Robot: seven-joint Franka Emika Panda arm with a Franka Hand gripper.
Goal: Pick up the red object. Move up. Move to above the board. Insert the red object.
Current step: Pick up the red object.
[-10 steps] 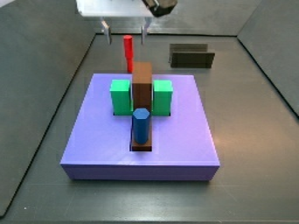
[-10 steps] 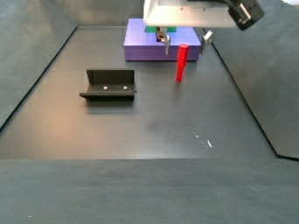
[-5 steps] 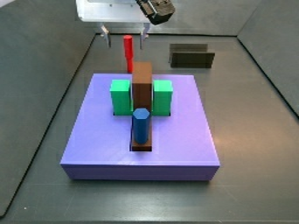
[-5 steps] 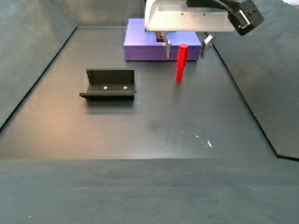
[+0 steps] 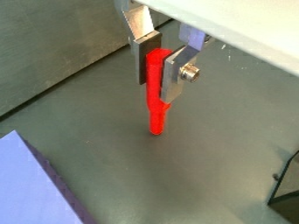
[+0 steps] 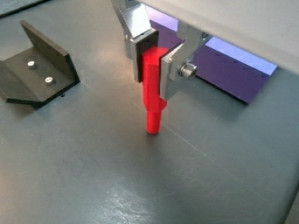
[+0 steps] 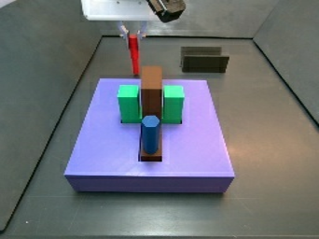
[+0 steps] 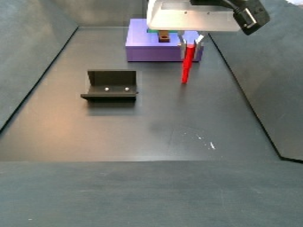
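The red object is a thin upright peg standing on the dark floor just behind the board. My gripper has come down over it and is shut on its upper part. Both wrist views show the silver fingers pressed against the two sides of the red object, with the gripper gripping near its top. Its lower end seems to rest on the floor. In a side view the red object stands in front of the board, under the gripper.
The board carries a brown strip, two green blocks and a blue peg. The fixture stands on the floor apart from the board; it also shows in a wrist view. Grey walls enclose the floor.
The fingers were spread wide on either side of the red object's top; they have closed onto it. The red object has shifted slightly.
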